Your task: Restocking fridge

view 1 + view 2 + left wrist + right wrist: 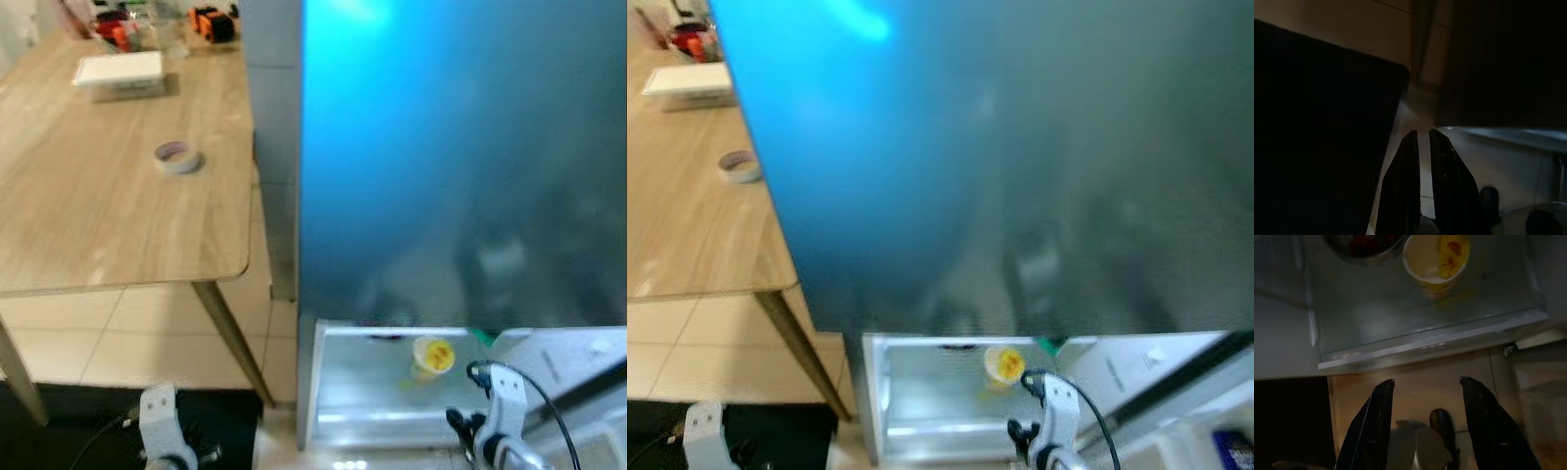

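The right gripper point(1425, 396) is being held with its jaws spread wide and empty, just outside the front edge of the glass fridge shelf point(1415, 340). A yellow cup point(1437, 262) is sitting on that shelf beyond the jaws, beside a dark bowl point(1364, 246). The left gripper point(1422, 142) is hanging with jaws nearly closed, holding nothing.

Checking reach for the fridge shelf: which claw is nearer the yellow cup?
Right. The right claw is open just outside the shelf edge, facing the yellow cup. The left claw hangs near the floor beside the fridge, farther from it.
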Available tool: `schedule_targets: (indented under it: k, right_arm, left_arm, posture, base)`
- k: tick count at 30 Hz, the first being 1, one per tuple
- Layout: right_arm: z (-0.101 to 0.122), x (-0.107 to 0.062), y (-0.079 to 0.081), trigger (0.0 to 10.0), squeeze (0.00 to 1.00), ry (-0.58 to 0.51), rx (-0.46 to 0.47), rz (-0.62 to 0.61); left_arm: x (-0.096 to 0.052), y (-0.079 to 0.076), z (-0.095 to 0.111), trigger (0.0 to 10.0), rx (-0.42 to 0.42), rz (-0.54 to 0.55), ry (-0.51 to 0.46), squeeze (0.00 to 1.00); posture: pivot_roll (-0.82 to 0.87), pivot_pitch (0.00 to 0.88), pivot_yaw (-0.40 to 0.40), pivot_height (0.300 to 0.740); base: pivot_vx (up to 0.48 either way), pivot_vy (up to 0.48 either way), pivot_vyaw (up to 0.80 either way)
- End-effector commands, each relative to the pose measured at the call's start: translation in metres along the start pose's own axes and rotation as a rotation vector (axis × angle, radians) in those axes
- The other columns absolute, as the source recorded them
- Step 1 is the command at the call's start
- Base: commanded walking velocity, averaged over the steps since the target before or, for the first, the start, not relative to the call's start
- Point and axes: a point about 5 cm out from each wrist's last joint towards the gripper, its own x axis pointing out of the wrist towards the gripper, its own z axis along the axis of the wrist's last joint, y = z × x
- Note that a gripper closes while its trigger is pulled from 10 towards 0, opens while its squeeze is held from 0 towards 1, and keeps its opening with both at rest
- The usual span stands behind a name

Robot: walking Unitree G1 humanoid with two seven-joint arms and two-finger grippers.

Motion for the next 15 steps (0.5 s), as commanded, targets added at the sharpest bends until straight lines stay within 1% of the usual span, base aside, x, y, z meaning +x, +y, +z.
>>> schedule_targets:
  k: [1,10,12,15]
  right_arm:
    - [-0.005,-0.002,-0.003,10.0,0.00,0.015,0.007,-0.011]
    - [-0.006,-0.002,-0.002,10.0,0.00,0.023,0.003,-0.006]
    - [-0.011,-0.003,-0.002,10.0,0.00,0.044,-0.006,-0.011]
    - [-0.014,-0.004,-0.004,10.0,0.00,0.058,-0.012,-0.021]
  left_arm:
    - [-0.003,-0.003,-0.016,10.0,-0.002,-0.001,0.065,0.00]
    - [-0.007,-0.006,-0.030,10.0,0.015,-0.005,0.128,0.00]
    - [-0.009,-0.008,-0.038,10.0,0.020,-0.007,0.159,0.00]
    - [-0.010,-0.009,-0.041,10.0,0.019,-0.005,0.173,0.00]
  posture:
    - [0.02,0.020,-0.058,0.736]
    - [0.02,0.020,-0.058,0.740]
    - [0.02,0.015,-0.059,0.740]
    - [0.02,0.013,-0.059,0.740]
  base:
    - [0.000,0.000,0.00]
    - [0.000,0.000,0.00]
    - [0.000,0.000,0.00]
    - [0.000,0.000,0.00]
